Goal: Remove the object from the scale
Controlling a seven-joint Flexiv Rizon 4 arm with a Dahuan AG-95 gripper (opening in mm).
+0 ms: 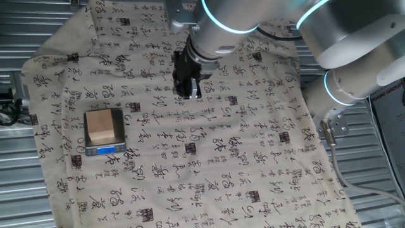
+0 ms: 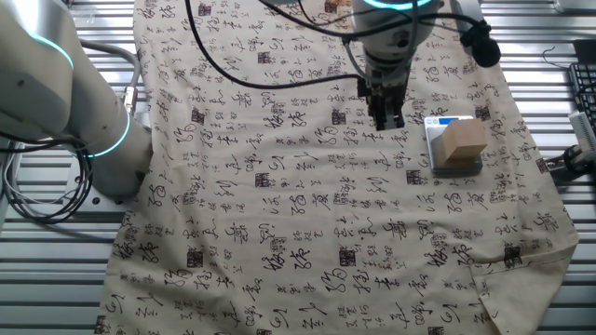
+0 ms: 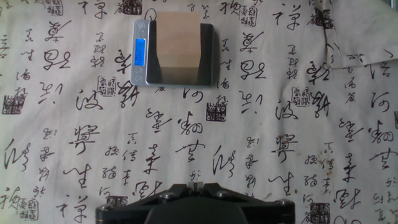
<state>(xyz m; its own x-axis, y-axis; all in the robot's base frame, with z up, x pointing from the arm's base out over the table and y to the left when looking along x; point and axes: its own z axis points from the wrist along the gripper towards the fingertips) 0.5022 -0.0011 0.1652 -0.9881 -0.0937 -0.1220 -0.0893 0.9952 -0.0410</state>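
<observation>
The light-tan wooden block (image 1: pixel 99 124) sits on the small scale (image 1: pixel 118 129), whose blue display faces the cloth's front edge. Both also show in the other fixed view, the block (image 2: pixel 463 141) on the scale (image 2: pixel 455 168), and at the top of the hand view, the block (image 3: pixel 179 46) on the scale (image 3: pixel 141 55). My gripper (image 1: pixel 188 94) hangs over the cloth well to the right of the scale, apart from it. It also shows in the other fixed view (image 2: pixel 388 121) and at the bottom of the hand view (image 3: pixel 198 185). Its fingers are together and hold nothing.
A tan cloth (image 1: pixel 240 158) printed with black calligraphy covers the slatted metal table (image 1: pixel 25 31). The arm's base (image 2: pixel 102 130) and cables (image 2: pixel 37 200) stand at the cloth's edge. A keyboard (image 2: pixel 585 88) lies beyond the scale side.
</observation>
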